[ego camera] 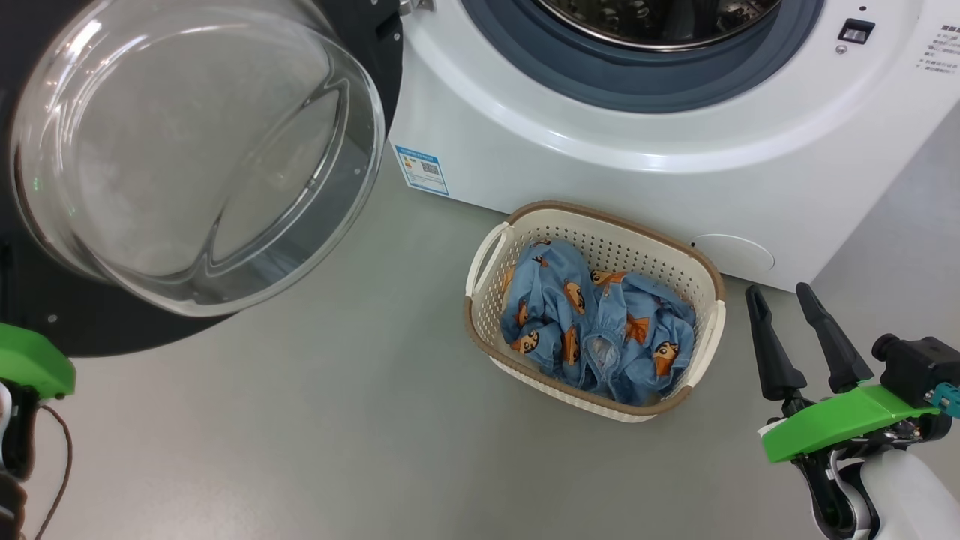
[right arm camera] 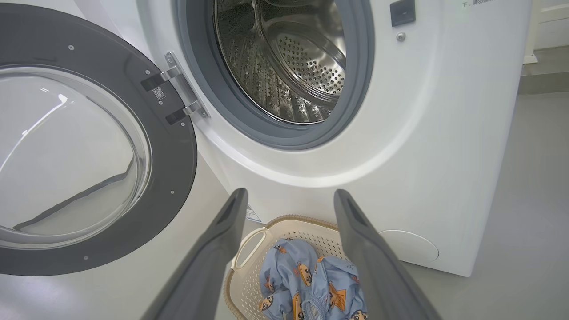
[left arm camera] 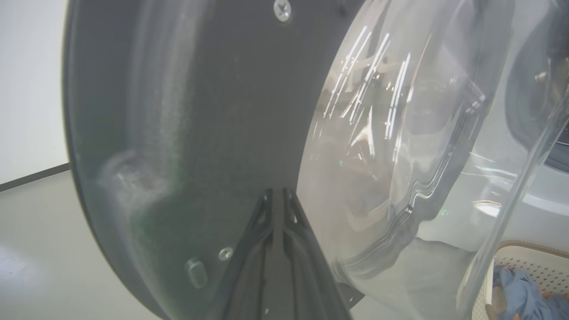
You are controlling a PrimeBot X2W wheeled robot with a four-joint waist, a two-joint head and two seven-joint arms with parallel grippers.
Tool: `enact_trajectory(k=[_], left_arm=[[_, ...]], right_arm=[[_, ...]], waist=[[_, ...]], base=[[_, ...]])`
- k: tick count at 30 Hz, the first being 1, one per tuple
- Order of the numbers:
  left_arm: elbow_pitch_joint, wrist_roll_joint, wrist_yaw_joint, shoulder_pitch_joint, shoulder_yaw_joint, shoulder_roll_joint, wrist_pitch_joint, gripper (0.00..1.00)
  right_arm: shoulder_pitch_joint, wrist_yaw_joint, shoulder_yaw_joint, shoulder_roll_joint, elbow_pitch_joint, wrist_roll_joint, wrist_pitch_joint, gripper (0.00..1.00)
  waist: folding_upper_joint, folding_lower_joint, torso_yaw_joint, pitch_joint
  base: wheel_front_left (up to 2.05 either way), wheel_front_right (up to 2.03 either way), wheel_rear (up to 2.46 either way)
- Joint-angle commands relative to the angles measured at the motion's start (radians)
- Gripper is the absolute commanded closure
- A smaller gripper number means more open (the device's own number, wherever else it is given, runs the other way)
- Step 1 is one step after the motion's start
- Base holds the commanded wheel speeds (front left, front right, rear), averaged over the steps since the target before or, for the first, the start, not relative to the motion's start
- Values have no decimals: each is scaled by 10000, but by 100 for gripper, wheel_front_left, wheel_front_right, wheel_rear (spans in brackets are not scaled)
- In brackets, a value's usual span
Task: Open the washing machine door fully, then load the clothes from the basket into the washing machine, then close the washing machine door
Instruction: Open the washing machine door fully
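Observation:
The washing machine door (ego camera: 352, 45) stands swung open at the left, its glass bowl (ego camera: 195, 150) bulging toward me. The white washing machine (ego camera: 600, 180) shows its steel drum (right arm camera: 289, 58) and grey-blue gasket (right arm camera: 266, 133). On the floor before it sits the cream basket (ego camera: 487, 262), holding the light blue printed clothes (ego camera: 592, 322). My right gripper (ego camera: 780, 292) hovers open just right of the basket, with nothing between its fingers (right arm camera: 344, 204). My left gripper (left arm camera: 276, 195) is shut, its tip close against the door's black inner rim (left arm camera: 200, 133).
Grey floor (ego camera: 337, 420) spreads left of and in front of the basket. A blue label sticker (ego camera: 421, 169) marks the machine's lower left corner. A round white service flap (ego camera: 739, 251) sits low on the machine, behind the basket. My left arm's green mount (ego camera: 30, 367) shows at the lower left.

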Motion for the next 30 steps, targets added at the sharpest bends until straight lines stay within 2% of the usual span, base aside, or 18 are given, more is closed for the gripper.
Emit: enact_trajectory(k=[1,14,16,17,18,30], left_arm=[[-268,-85,-25,36,382,574,-128,100],[-2212,-25,-1,1395,913,120,-136,100],[-2549,-94,-47,1576,1024,40,-136,53],[-2742,-82,-42,1673,1052,-1,-136,15],[-2942,-88,-42,1775,1079,-62,-136,0],[-4758,-203,54,2911,1111,-432,-127,0]], right_arm=[[21,75,124,-79,-237,-25,-124,0],[328,75,22,-150,-284,34,-124,0],[368,75,23,-167,-297,30,-124,0],[378,75,22,-192,-296,41,-124,0],[384,75,24,-219,-291,57,-124,0],[488,75,139,-255,-297,87,-124,0]], waist=[[0,0,0,-22],[0,0,-64,-474],[0,0,-93,-540],[0,0,-110,-564],[0,0,-130,-588],[0,0,-737,-856]], base=[[0,0,0],[0,0,0],[0,0,0],[0,0,0],[0,0,0],[0,0,0]])
